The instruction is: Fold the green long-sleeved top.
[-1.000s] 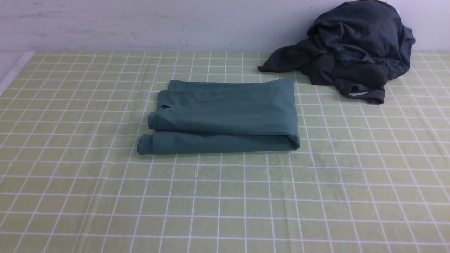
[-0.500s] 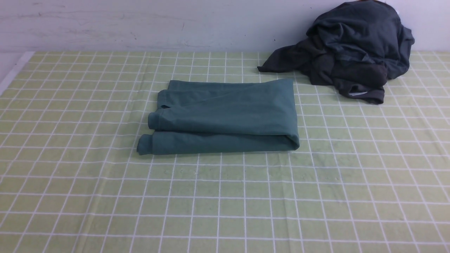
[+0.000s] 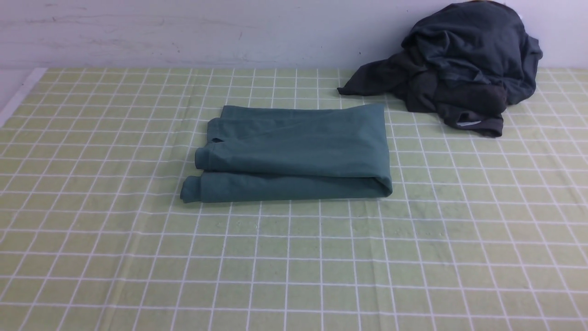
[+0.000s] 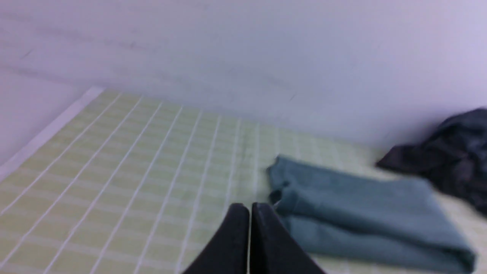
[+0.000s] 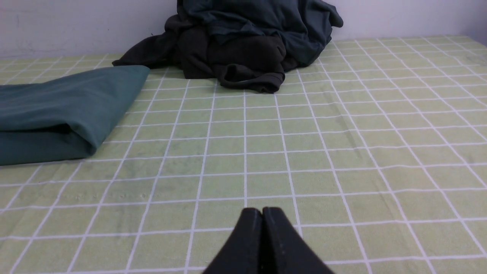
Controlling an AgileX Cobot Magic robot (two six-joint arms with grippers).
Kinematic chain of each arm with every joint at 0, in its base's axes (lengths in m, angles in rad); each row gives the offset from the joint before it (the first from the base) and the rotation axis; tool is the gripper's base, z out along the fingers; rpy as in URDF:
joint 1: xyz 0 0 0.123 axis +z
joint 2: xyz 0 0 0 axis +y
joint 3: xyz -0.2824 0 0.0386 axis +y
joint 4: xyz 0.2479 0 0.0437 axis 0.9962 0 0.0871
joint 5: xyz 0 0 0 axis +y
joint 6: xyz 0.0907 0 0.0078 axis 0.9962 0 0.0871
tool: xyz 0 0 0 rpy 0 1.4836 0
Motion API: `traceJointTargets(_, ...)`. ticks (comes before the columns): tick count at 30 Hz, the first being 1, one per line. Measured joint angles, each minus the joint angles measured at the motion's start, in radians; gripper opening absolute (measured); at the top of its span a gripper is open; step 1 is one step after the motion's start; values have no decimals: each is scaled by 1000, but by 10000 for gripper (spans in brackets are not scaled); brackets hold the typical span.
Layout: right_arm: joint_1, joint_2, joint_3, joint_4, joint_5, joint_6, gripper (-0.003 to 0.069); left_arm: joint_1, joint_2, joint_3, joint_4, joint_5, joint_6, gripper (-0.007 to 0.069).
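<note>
The top point(image 3: 294, 154) lies folded into a flat stack near the middle of the worktop point(image 3: 294, 266), somewhat toward the far edge; a dark heap point(image 3: 459, 64) sits at the far right corner, just clear of it. My left gripper point(image 4: 249, 207) and right gripper point(image 5: 261, 211) are both pressed closed on nothing, well back from the cloth. I judge the knit soft, light and limp: layers would slide apart if I pinched only one. For another fold I would take the two left corners, where the hems stack, catching every layer together.
</note>
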Motion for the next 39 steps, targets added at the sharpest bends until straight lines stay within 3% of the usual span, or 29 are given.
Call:
traceJointTargets(3,0,0,0,-1,1,0,-13,0,0,60,-60,-199,26,-3)
traceJointTargets(7,0,0,0,-1,1,0,-13,0,0,193,-169,-331,222,-3)
traceJointTargets(12,-1,0,0,-1,1,0,-13,0,0,356,-298,-307,487,-3)
traceJointTargets(16,-1,0,0,-3,1,0,-13,31,0,398,-398,-185,599,-3)
traceJointTargets(23,-1,0,0,-3,1,0,-13,148,0,396,-419,-171,613,-3)
traceJointTargets(39,-1,0,0,-3,1,0,-13,150,0,396,-390,-171,613,-3)
